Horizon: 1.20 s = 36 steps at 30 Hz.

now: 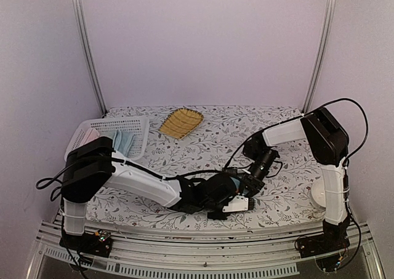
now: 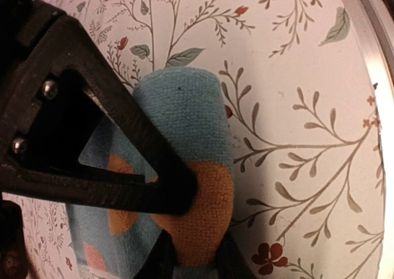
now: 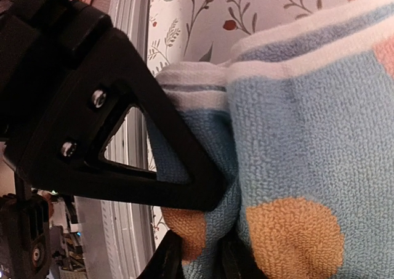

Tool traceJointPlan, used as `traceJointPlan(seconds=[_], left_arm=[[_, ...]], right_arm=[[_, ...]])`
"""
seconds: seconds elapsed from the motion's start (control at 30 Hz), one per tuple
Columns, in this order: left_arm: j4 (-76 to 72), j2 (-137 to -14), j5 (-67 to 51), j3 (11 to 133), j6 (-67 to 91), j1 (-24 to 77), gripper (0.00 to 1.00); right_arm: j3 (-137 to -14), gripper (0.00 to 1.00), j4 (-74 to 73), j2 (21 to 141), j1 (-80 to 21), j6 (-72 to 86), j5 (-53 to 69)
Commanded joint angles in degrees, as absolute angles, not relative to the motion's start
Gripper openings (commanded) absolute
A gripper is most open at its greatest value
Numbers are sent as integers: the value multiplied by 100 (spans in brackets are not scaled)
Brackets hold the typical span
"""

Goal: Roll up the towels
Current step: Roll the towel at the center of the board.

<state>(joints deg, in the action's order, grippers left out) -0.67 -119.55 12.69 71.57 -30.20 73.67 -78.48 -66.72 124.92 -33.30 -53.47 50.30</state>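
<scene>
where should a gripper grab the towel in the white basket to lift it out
Take the plain blue towel by its upper folds, coming straight down from above: it sits bunched inside the white basket, whose walls block a sideways approach. Which fold is on top is too small to tell.

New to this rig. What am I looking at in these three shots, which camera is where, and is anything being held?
Two robot arms are bolted at the near edge of a table with a floral cover. The wide shot comes from a fixed camera above and behind them. The other two come from cameras on each wrist, so the black wedges there are each arm's own fingers.

On the table: a white basket holding a folded blue towel, and a yellow tray.

Both arms meet near the front middle over a small printed towel, blue with orange spots. The left end effector pinches one end of its roll. The right end effector is opening around a spotted part of the towel.
</scene>
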Motion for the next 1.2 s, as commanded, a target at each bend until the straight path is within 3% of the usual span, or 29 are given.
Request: traceJointPlan(seconds=[0.0,0.13,0.47,0.57,0.7,0.93,1.17], left_arm=[[666,-12078,911,7464,-2821,7363,14],[1452,-12177,330,7860,-2464,7356,11],[3271,-13093,-1733,9400,-1147,6653,11],[3737,-13602,-2657,9955,-801,6364,11],[4153,-14154,-3570,10593,-244,6030,12],[3935,-14379,-4631,10723,573,5650,11],[3644,-14378,-4826,10512,861,5543,11]], right_arm=[[-7853,32,-6511,12090,-3339,-5367,4676],[-8060,42,-6606,11234,-3052,-5259,4698],[-8259,46,-5655,8731,-1983,-3905,4092],[-7904,46,-5261,7784,-1987,-3828,3877],[-7023,54,-5196,6646,-2530,-4598,3827],[-5502,49,-4784,6807,-3857,-4730,2532],[-4723,55,-3432,7425,-4315,-4594,1655]])
